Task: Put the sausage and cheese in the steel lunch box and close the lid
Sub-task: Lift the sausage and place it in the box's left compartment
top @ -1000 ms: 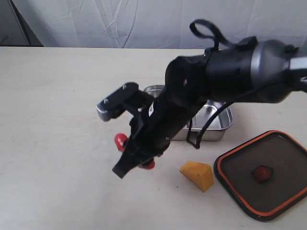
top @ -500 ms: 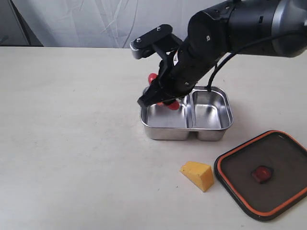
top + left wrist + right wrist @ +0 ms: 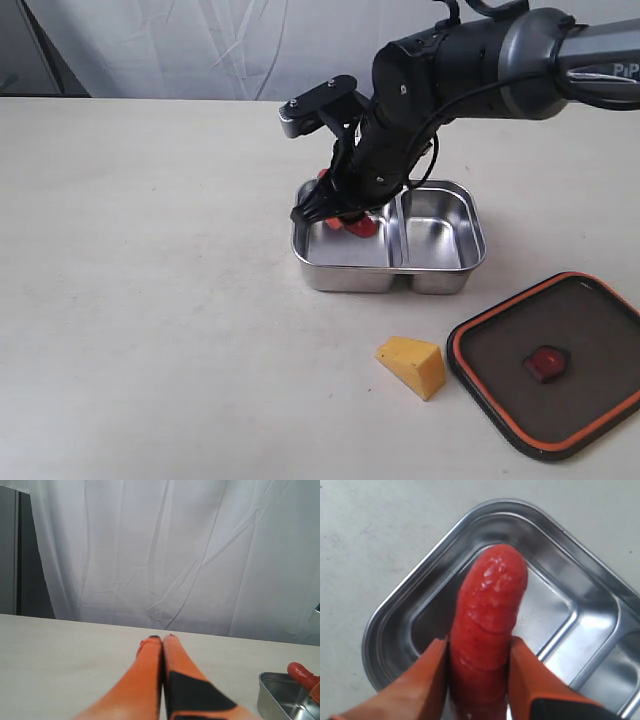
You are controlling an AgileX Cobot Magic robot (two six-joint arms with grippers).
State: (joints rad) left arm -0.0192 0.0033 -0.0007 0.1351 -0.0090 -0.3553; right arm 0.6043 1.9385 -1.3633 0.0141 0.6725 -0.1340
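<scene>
My right gripper (image 3: 343,214) is shut on the glossy red sausage (image 3: 490,605) and holds it just over the left compartment of the steel lunch box (image 3: 385,277); in the right wrist view the orange fingers (image 3: 427,680) clamp its lower half above the box (image 3: 385,625). The yellow cheese wedge (image 3: 412,366) lies on the table in front of the box. The dark lid (image 3: 590,340) with its orange rim and red valve (image 3: 546,363) rests flat at the right. My left gripper (image 3: 162,639) is shut and empty, high over the table, out of the exterior view.
A white curtain (image 3: 300,40) hangs behind the cream table (image 3: 140,300). The left wrist view catches one corner of the lunch box (image 3: 280,700) with the sausage (image 3: 302,672) above it. The box's right compartment (image 3: 435,235) holds nothing.
The right arm carried the sausage over to the lunch box and holds it just above the left compartment. Cheese and lid have not moved.
</scene>
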